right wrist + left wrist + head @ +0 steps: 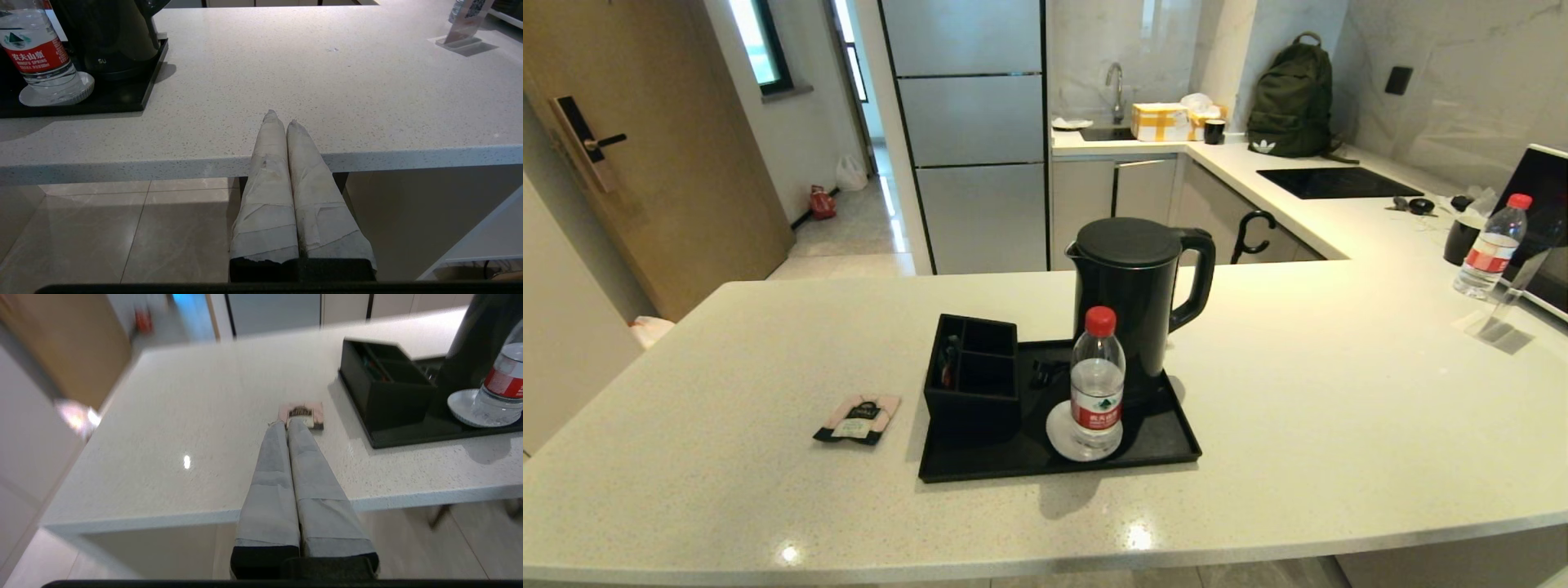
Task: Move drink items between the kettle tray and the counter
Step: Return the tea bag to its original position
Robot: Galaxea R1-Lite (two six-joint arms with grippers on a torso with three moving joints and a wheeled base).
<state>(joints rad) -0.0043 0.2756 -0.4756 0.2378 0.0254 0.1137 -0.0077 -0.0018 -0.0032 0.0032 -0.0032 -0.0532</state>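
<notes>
A clear water bottle (pixel 1097 384) with a red cap stands on a white coaster inside the black kettle tray (pixel 1168 445), in front of the tall black kettle (pixel 1137 294). The pale pink tea sachet (pixel 858 418) lies flat on the off-white counter (pixel 1298 392), left of the tray. Neither arm shows in the head view. My left gripper (pixel 288 422) hangs shut and empty before the counter's front edge, in line with the sachet (pixel 301 414). My right gripper (pixel 282 118) is shut and empty at the counter's front edge, right of the tray (pixel 139 102) and bottle (pixel 39 57).
A black compartmented box (pixel 972 376) sits on the tray's left part. A second red-capped bottle (pixel 1490 245), a clear sign stand (pixel 1507 314) and a dark-screened appliance (pixel 1547 229) stand at the far right. A green backpack (pixel 1290 98) and sink are on the back counter.
</notes>
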